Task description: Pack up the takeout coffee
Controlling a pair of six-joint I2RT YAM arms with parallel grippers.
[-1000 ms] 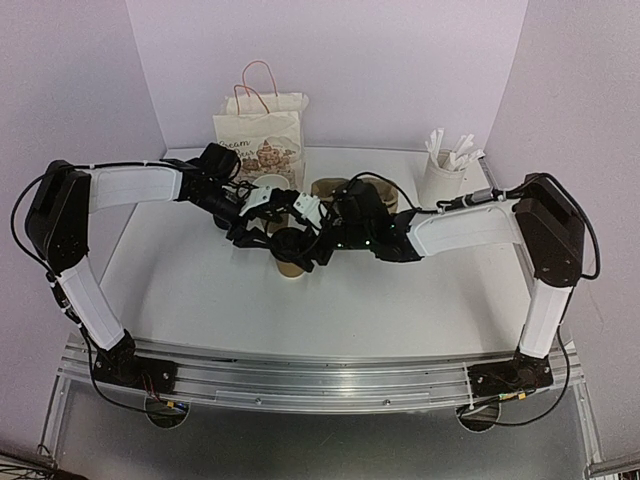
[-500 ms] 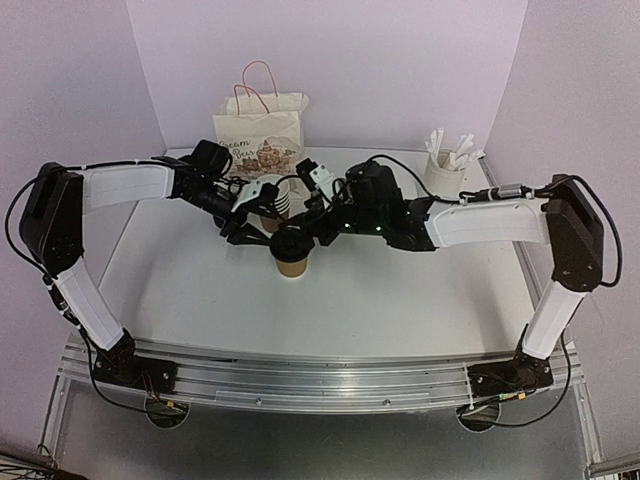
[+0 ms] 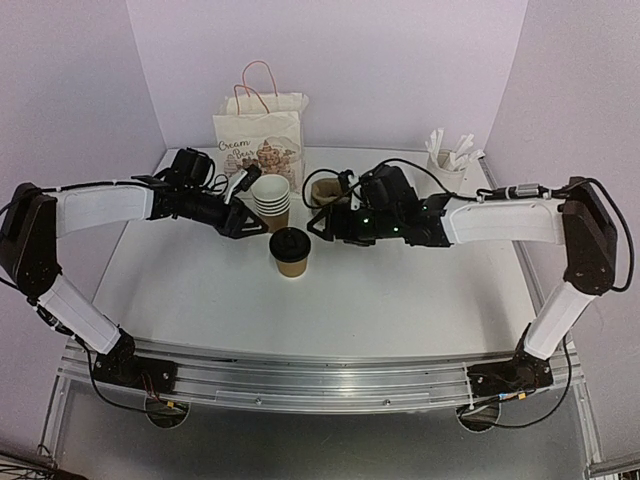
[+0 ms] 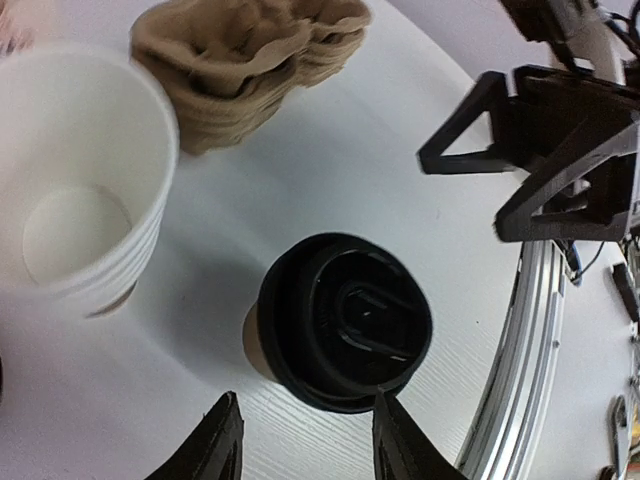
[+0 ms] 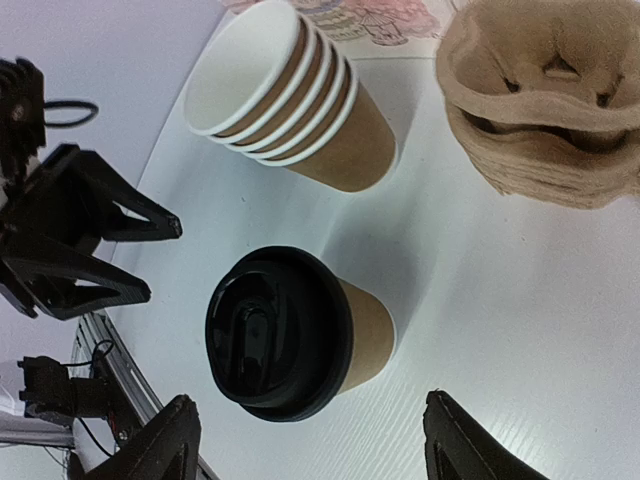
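Top external: bag (image 3: 262, 140) reading "Cream" stands behind the takeout coffee (image 3: 290, 250).

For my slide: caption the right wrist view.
Open right gripper facing black-lidded brown paper cup, beside a stack of lidless cups.

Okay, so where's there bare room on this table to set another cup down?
Widest bare patch: the table between the takeout coffee and the near edge. Also bare on the right, in front of the stirrer cup. Crowded at the far middle: cup stack, carrier trays, paper bag, left gripper, right gripper.
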